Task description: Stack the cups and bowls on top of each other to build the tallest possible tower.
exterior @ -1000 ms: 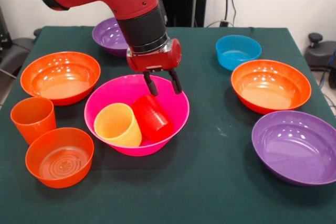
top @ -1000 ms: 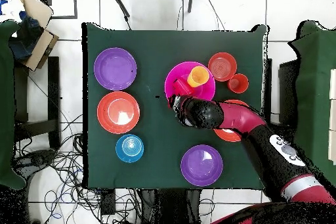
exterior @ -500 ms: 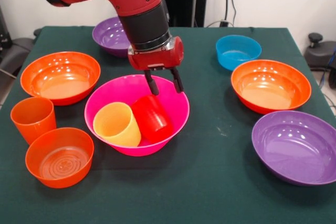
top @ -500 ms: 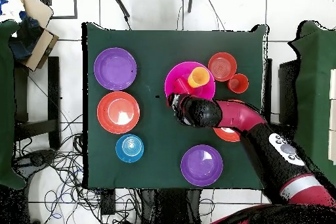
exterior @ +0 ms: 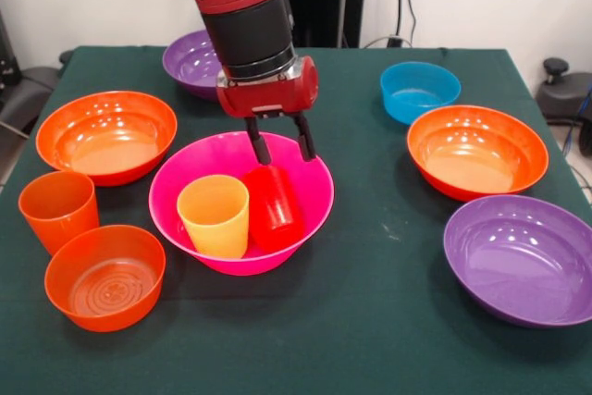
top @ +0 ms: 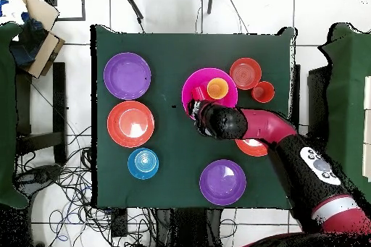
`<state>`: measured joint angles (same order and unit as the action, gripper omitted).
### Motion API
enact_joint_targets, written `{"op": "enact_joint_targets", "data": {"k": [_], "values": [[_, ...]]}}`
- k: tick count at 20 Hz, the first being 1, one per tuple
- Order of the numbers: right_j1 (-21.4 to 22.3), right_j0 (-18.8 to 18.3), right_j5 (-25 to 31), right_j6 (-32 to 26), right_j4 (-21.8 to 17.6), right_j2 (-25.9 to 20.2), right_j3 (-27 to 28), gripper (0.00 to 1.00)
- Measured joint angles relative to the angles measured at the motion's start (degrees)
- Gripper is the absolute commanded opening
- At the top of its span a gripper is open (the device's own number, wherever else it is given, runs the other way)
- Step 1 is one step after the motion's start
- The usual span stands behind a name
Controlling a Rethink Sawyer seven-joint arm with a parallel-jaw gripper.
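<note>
Front view: pink bowl (exterior: pixel 305 193) sits mid-counter (exterior: pixel 370 321), glossy and deep, holding an upright yellow cup (exterior: pixel 215 215) beside a tilted ribbed red cup (exterior: pixel 273 207). Pincer (exterior: pixel 278 142) hangs released just above the red cup, fingers spread.

Overhead view: pink bowl (top: pixel 196 85) lies centre, yellow cup (top: pixel 217 88) inside; pincer (top: pixel 196 109) covers its near rim.

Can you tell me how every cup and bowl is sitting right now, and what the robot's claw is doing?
pink bowl: upright, holds two cups
yellow cup: upright in pink bowl
red cup: tipped over in pink bowl
orange cup: upright on table
small orange bowl: upright, empty
blue bowl: upright, empty
gripper: open, above red cup
</note>
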<state>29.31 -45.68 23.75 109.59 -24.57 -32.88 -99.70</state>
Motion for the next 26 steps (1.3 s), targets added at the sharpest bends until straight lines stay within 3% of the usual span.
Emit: {"op": "enact_joint_targets", "data": {"k": [18, 26], "values": [[0.0, 0.9, -1.2, 0.0, -0.6, 1.7, 0.0, 1.0], [-3.5, -3.9, -5.6, 0.0, -1.0, -1.2, 0.1, 1.0]]}}
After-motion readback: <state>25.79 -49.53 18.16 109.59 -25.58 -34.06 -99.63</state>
